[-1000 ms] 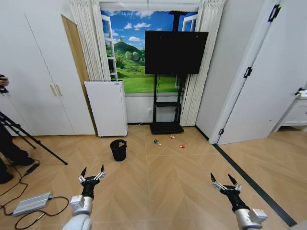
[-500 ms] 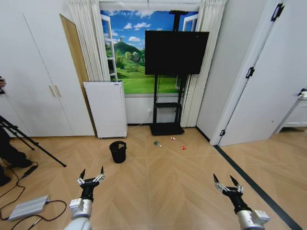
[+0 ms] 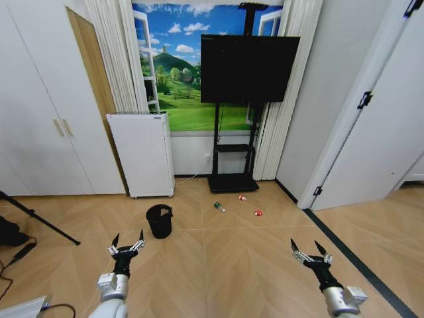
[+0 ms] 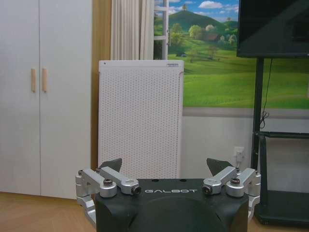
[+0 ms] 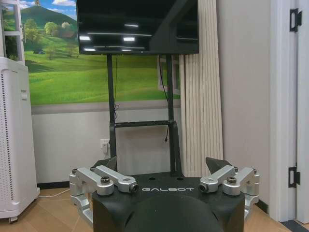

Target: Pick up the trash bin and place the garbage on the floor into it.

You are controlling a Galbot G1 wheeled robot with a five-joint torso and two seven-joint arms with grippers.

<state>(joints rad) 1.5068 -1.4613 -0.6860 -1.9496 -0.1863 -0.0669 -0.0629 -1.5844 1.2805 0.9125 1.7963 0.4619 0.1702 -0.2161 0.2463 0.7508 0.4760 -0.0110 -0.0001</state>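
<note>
Standing: bin (image 3: 159,220) is sitting upright on the floor before the white appliance (image 3: 142,154); its inside is too dark to read.
Litter: bottle (image 3: 217,207), wrapper (image 3: 242,197) and red piece (image 3: 258,213) are lying near the TV stand (image 3: 232,181), outside the bin.
Left gripper (image 3: 126,246): hanging low, fingers spread, empty.
Right gripper (image 3: 307,254): hanging low, fingers spread, empty.

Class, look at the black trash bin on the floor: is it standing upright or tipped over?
Upright. The trash bin stands on its base on the wooden floor, open rim facing up.
</note>
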